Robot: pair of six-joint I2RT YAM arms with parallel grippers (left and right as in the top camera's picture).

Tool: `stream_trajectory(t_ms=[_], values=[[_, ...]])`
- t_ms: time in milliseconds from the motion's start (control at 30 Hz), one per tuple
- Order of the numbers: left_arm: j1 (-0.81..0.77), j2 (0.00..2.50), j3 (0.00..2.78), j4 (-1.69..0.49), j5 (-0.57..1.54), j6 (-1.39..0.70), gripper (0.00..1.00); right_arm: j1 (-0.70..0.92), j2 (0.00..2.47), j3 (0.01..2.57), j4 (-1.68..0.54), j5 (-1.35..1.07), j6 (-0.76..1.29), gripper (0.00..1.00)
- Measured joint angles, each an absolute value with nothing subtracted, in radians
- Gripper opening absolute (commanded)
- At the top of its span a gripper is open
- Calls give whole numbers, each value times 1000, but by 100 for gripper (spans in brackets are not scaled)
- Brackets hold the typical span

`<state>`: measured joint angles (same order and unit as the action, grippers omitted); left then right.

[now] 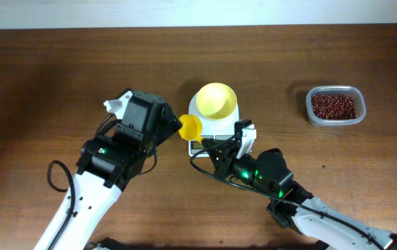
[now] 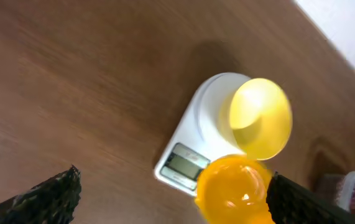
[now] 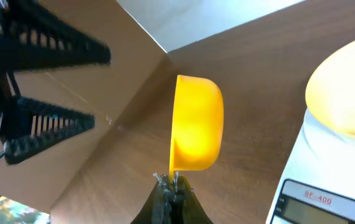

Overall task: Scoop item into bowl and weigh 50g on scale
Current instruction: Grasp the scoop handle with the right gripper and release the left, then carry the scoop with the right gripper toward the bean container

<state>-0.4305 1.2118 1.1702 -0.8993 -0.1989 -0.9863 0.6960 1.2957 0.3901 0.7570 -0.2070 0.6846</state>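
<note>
The yellow bowl (image 1: 216, 101) stands on the white scale (image 1: 197, 109) and looks empty; both also show in the left wrist view, bowl (image 2: 261, 118) and scale (image 2: 202, 118). The beans (image 1: 334, 105) lie in a clear tub at the right. My right gripper (image 1: 205, 142) is shut on the handle of a small yellow scoop (image 1: 189, 127), holding it on its side just left of the scale; in the right wrist view, gripper (image 3: 174, 182) and scoop (image 3: 196, 124). My left gripper (image 1: 173, 128) is open, its fingers (image 2: 171, 186) to the left of the scoop cup (image 2: 233, 190).
The clear tub (image 1: 312, 112) sits at the right of the brown wooden table (image 1: 59, 76). The scale's display (image 3: 311, 202) faces the front edge. The two arms meet in front of the scale.
</note>
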Motion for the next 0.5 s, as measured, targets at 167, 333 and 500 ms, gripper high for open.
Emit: stream_trajectory(t_ms=[167,333,500], values=[[-430,1212,1170,-912,-224,-856,99,643,1263,407,665,-208,605,4],[-430,1212,1170,-912,-237,-760,99,633,1192,590,309,-175,431,4],[-430,1212,1170,-909,-242,-721,99,632,1031,612,91,-30,387,4]])
